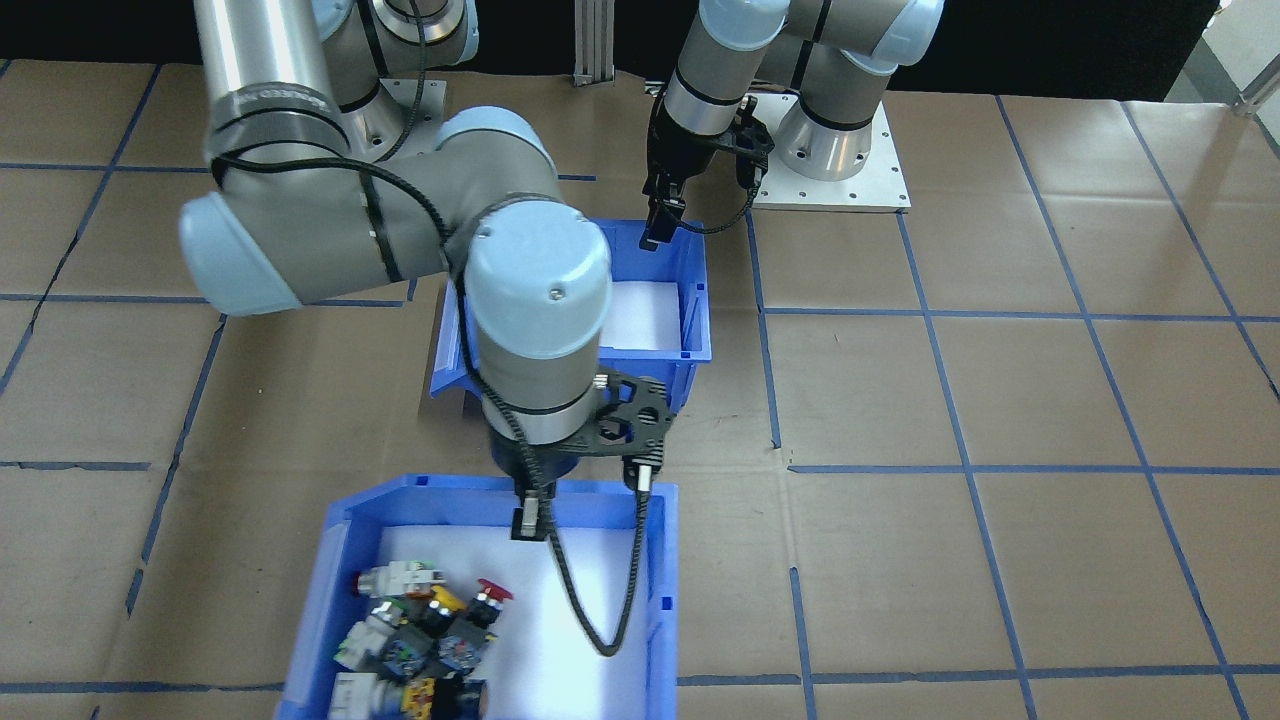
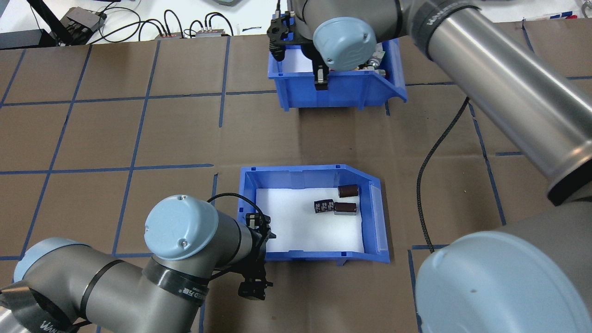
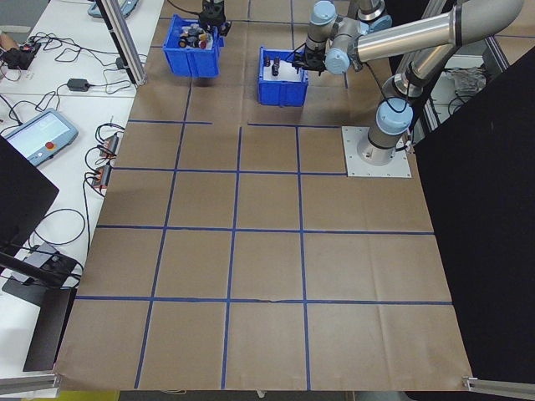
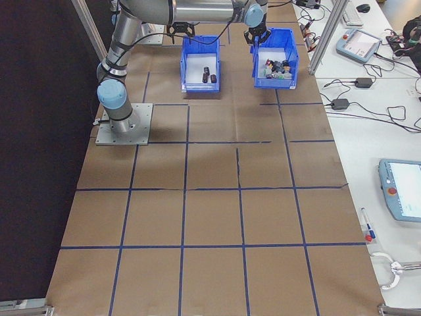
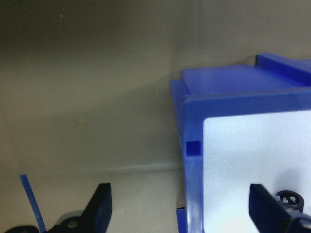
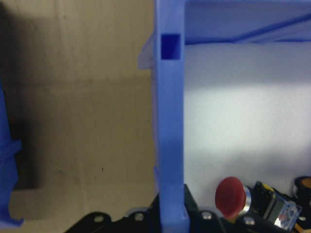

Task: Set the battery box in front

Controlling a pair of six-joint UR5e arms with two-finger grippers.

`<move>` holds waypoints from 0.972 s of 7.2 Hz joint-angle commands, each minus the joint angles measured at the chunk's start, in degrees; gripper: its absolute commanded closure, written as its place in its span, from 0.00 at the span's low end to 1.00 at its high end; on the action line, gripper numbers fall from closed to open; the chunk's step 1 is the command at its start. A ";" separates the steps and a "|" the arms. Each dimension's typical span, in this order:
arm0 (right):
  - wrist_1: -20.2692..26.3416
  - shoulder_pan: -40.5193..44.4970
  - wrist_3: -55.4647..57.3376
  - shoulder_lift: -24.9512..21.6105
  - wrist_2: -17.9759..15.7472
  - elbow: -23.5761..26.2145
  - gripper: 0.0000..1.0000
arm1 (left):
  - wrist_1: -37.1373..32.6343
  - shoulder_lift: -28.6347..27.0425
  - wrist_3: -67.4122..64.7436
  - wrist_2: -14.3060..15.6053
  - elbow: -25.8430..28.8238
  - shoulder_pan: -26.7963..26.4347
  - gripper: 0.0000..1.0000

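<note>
The battery box, a blue bin with a white liner, holds three dark cylinders and rests mid-table, nearer the robot. My left gripper is open at the box's corner; in the left wrist view one box wall stands between its spread fingers. Farther out is a second blue bin with colourful push-button switches. My right gripper is shut on that bin's wall. The right arm hides the cylinders in the front-facing view.
Brown paper with blue tape lines covers the table. A black cable from the right wrist loops above the switch bin. The left arm's base plate lies beside the battery box. A bench with cables and a tablet borders the far side.
</note>
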 commanded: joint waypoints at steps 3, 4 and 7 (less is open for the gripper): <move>-0.06 -18.28 -22.30 -16.06 -0.40 16.88 1.00 | 2.37 -6.86 -4.38 0.42 1.61 -4.29 0.09; -0.16 -22.58 -24.61 -20.02 0.56 21.55 1.00 | 2.46 -7.92 -4.38 0.51 3.28 -4.64 0.37; -3.74 -30.59 -30.68 -30.58 3.72 36.04 1.00 | 5.18 -7.67 -3.94 1.03 3.90 -5.00 1.00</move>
